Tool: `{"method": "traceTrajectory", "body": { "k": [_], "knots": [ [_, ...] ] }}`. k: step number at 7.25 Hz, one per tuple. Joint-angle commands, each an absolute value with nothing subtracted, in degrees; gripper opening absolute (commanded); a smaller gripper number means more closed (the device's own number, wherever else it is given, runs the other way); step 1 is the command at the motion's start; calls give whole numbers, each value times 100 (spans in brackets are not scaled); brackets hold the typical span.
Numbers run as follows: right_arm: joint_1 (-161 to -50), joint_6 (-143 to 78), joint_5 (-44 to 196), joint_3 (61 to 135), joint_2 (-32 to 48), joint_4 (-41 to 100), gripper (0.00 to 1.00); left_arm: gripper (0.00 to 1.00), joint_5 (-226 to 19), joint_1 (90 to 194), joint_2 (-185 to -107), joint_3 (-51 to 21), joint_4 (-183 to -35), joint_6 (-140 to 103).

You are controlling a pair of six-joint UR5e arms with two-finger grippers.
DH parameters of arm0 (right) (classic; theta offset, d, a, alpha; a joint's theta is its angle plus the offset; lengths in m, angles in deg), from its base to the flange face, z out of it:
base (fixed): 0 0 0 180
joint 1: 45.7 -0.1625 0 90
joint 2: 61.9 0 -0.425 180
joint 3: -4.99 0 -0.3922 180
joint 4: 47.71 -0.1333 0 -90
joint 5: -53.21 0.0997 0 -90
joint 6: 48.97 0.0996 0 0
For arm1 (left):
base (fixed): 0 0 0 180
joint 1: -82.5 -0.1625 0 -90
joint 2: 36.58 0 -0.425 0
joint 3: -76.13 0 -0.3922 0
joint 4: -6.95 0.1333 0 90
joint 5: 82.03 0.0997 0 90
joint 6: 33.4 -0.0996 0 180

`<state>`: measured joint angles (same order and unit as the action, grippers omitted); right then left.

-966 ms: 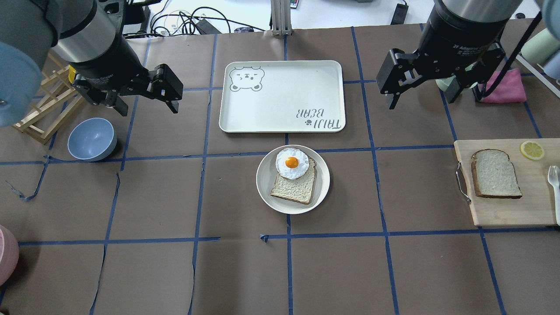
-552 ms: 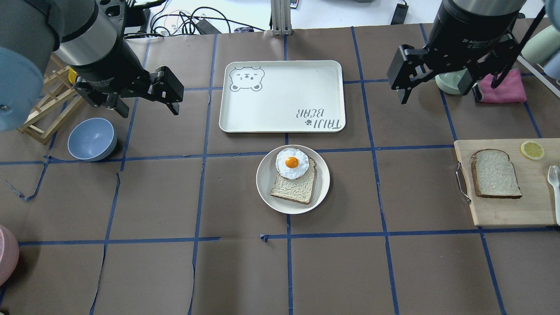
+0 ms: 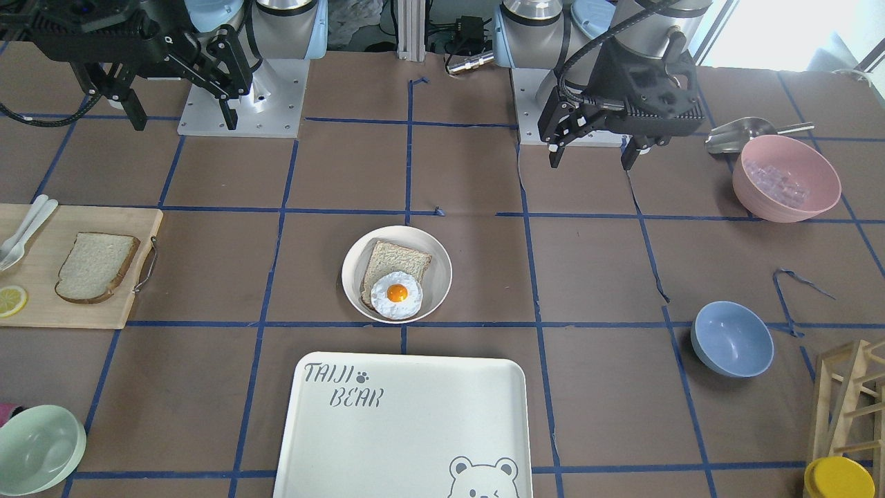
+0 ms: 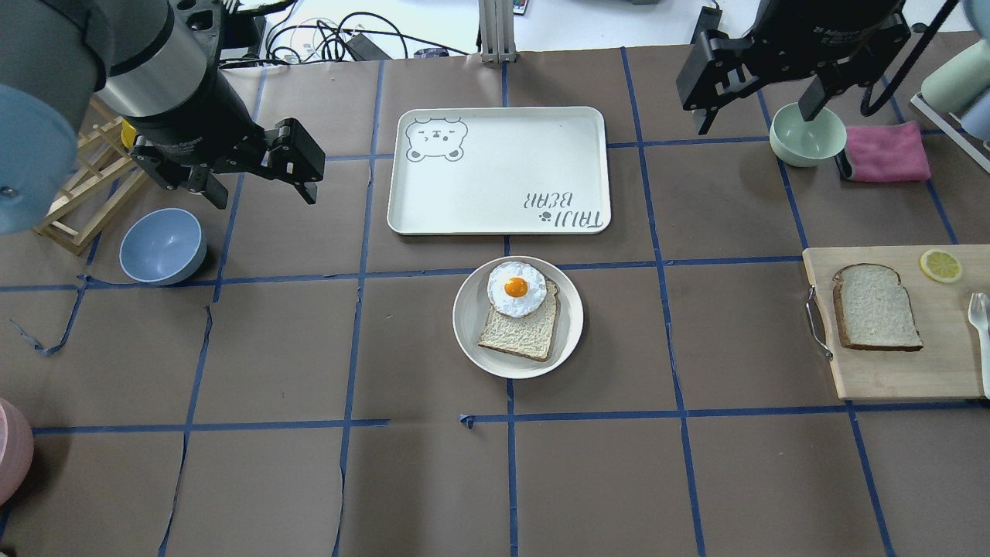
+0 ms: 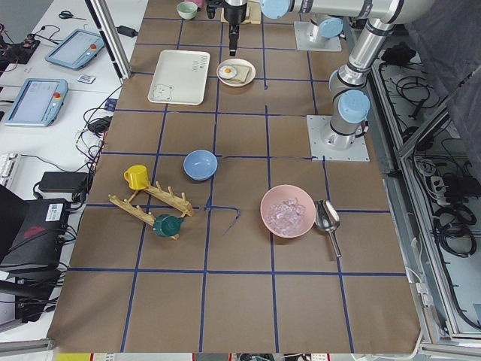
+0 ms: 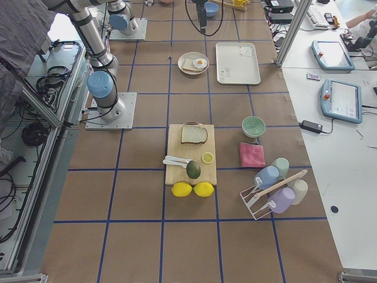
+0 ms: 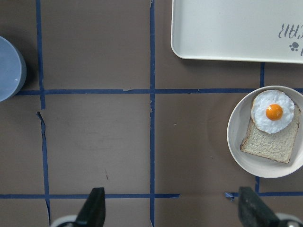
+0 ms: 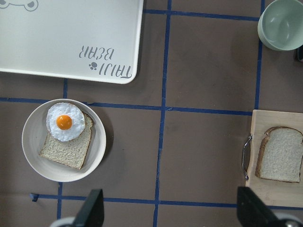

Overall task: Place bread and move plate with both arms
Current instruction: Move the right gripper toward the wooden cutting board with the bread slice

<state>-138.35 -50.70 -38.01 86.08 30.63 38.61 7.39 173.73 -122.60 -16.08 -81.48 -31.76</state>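
Note:
The bread point(image 4: 878, 308) lies flat on a wooden cutting board at the right; it also shows in the front view point(image 3: 93, 266) and the right wrist view point(image 8: 281, 153). The plate point(image 4: 472, 309) sits mid-table and holds a thinner tan slice point(image 4: 520, 331) topped with a fried egg point(image 4: 516, 288); the plate also shows in the left wrist view point(image 7: 236, 137). My left gripper point(image 4: 263, 193) is open and empty, high over the table's left. My right gripper point(image 4: 754, 116) is open and empty, high at the far right, well apart from the bread.
The white "TAIJI BEAR" tray point(image 4: 499, 170) lies just beyond the plate. A blue bowl point(image 4: 162, 246) and a wooden rack point(image 4: 77, 193) stand at the left. A mint-green bowl point(image 4: 807, 135) and a pink cloth point(image 4: 885, 152) lie far right. A lemon slice point(image 4: 940, 265) shares the cutting board point(image 4: 897, 363).
My right gripper has moved toward the table's far edge, uncovering the mint-green bowl. My left gripper, the bread and the plate have not moved.

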Motion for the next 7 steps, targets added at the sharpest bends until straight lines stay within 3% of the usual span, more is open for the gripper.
{"method": "traceTrajectory", "body": {
  "k": [1, 7],
  "knots": [
    [-13860, -5099, -3820, 8453, 2760, 3886, 100, 100, 727, 17382, -12245, -1607, -8147, -3165],
    [-13187, -5212, -4108, 8594, 2379, 3868, 100, 100, 753, 17408, -12158, -1607, -8190, -3173]
  ]
}}
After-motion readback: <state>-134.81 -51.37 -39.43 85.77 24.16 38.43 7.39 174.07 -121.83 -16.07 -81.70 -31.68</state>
